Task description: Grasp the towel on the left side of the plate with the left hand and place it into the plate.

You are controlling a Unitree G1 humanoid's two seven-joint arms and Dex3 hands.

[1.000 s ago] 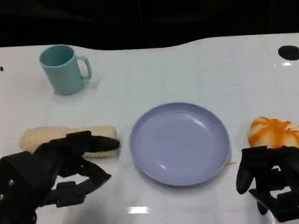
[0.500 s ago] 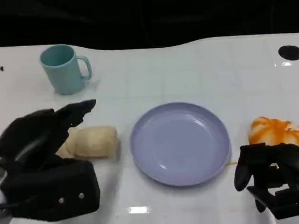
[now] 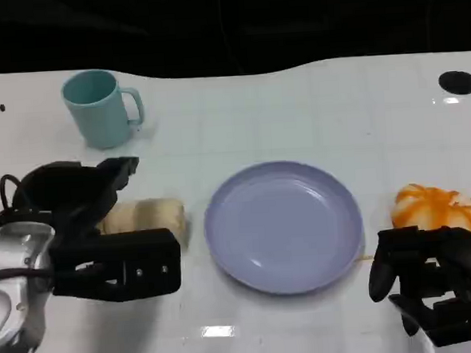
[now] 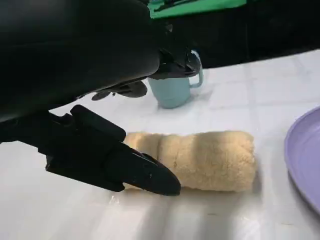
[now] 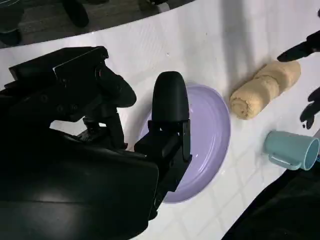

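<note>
The rolled beige towel (image 3: pixel 150 219) lies on the white table left of the lilac plate (image 3: pixel 283 225). My left hand (image 3: pixel 76 204) is over the towel's left end and hides it, fingers spread apart. In the left wrist view the towel (image 4: pixel 205 160) lies between a lower finger (image 4: pixel 130 168) at its near edge and upper fingers above it; my left hand (image 4: pixel 75 50) grips nothing. My right hand (image 3: pixel 434 286) hovers near the table's front right corner, holding nothing. The right wrist view shows my right hand (image 5: pixel 150 145) with the plate (image 5: pixel 212 127) and towel (image 5: pixel 265 87) beyond it.
A teal mug (image 3: pixel 101 109) stands at the back left, behind the towel. An orange-and-white round object (image 3: pixel 435 208) sits right of the plate, just beyond my right hand. The plate holds nothing. Bare white table lies between mug and plate.
My left hand turned over and moved forward from in front of the towel to over its left end. The towel, plate and right hand stayed where they were.
</note>
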